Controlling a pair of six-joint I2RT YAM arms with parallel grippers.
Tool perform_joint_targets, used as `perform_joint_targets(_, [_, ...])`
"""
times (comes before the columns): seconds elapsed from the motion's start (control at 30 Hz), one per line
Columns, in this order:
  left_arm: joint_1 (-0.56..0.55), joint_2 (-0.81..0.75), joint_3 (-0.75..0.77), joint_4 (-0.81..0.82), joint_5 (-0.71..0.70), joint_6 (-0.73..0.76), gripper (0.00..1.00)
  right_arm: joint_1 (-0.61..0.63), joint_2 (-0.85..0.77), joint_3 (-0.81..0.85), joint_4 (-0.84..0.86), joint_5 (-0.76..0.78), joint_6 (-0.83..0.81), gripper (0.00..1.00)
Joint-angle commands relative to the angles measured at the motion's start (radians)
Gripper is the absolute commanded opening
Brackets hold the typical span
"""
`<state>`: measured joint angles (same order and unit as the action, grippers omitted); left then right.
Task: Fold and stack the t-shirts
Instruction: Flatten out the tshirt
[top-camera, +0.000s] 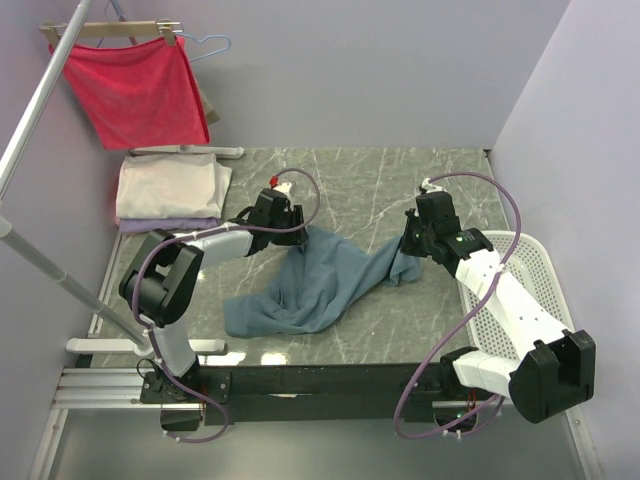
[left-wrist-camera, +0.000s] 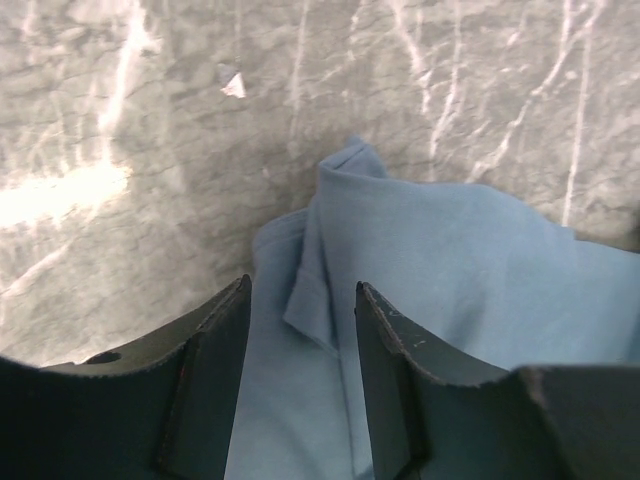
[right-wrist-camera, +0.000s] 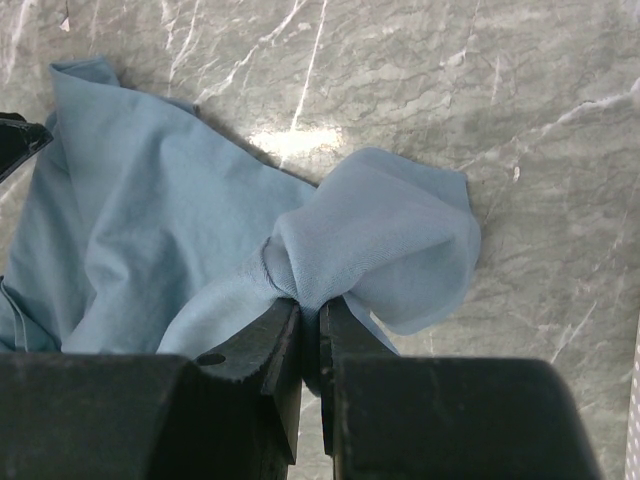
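Teal-blue t-shirt (top-camera: 320, 285) crumpled, unfolded | left fingers (left-wrist-camera: 200, 380) apart astride a fold | right fingers (right-wrist-camera: 255, 350) clamped on bunched corner

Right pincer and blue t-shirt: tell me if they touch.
Touching. The right wrist view shows the right pincer pinched shut on a bunched fold of the blue t-shirt.

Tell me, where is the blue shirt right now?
From above, the blue shirt lies crumpled in the middle of the table; the right gripper pinches its right end, and the left gripper straddles a fold at its far left edge.
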<state>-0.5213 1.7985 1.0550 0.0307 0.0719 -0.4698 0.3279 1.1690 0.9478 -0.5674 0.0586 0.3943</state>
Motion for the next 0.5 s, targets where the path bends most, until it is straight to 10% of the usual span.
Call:
perform_joint_targets(0.0, [0.0, 0.019, 0.0, 0.051, 0.051, -0.018, 0.5, 0.002, 0.0, 0.023, 0.04, 0.007, -0.017, 0.11])
perform_joint_targets(0.47, [0.0, 0.048, -0.01, 0.058, 0.032, -0.039, 0.43, 0.002, 0.003, 0.023, 0.037, 0.012, -0.017, 0.11])
